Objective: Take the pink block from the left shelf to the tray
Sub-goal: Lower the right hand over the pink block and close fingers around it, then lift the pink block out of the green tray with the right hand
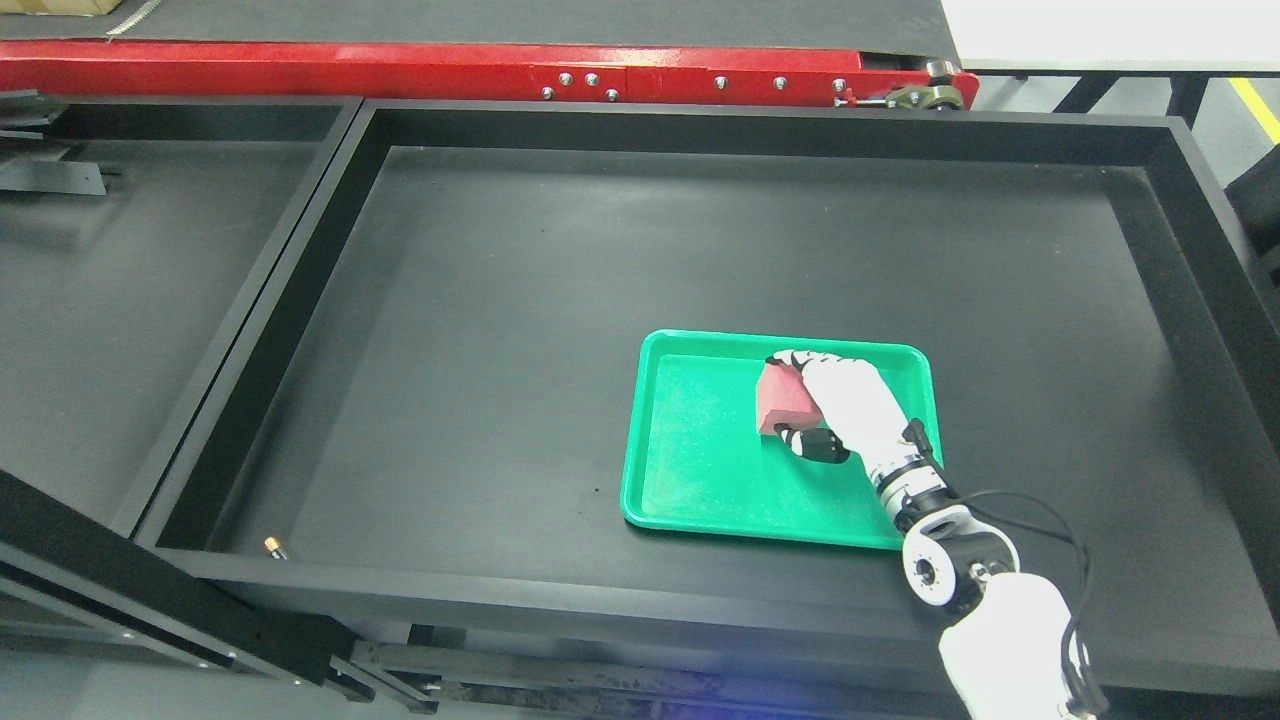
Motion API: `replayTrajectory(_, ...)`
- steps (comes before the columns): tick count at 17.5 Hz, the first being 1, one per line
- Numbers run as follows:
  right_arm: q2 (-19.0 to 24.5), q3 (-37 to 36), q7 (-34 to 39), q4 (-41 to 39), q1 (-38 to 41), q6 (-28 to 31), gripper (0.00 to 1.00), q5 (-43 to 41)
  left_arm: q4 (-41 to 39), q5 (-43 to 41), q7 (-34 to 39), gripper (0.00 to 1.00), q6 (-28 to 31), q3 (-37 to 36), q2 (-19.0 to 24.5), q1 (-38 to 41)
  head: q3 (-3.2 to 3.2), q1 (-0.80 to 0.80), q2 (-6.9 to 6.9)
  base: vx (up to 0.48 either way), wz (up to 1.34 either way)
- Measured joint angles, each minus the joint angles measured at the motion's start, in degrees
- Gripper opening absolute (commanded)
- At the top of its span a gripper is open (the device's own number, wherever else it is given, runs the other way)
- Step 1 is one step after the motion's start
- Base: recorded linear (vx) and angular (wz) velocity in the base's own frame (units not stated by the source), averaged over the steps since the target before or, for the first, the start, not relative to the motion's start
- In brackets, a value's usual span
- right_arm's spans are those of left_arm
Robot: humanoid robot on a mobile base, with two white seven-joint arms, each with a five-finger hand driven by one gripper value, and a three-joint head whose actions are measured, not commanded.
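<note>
Carrying looks like the step in hand: in the head view, lower right of centre, the right hand [812,405] clasps the pink block [783,398] over the green tray [700,480]. Best to lower until it sits flat, then spread the fingers gently. Block lies at the hand's left, between its curled fingers.

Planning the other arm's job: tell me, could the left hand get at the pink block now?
Probably not: the left hand is out of view, and the right hand already grips the pink block over the green tray.
</note>
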Motion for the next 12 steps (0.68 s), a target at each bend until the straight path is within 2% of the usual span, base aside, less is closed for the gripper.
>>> replayTrajectory(7,0.0,-3.2,-11.0,-3.9,2.3,-9.4,0.04,-1.0,0.0,0.0,0.0,1.00,0.0,0.0,0.0,0.0,0.00,0.00,-0.01,-0.017,0.04)
replayTrajectory(12,0.0,-5.6,-18.7,-9.4,6.1,-14.8,0.04,-6.4,0.0,0.0,0.0,1.00,0.0,0.0,0.0,0.0,0.00,0.00,-0.01,-0.087,0.24)
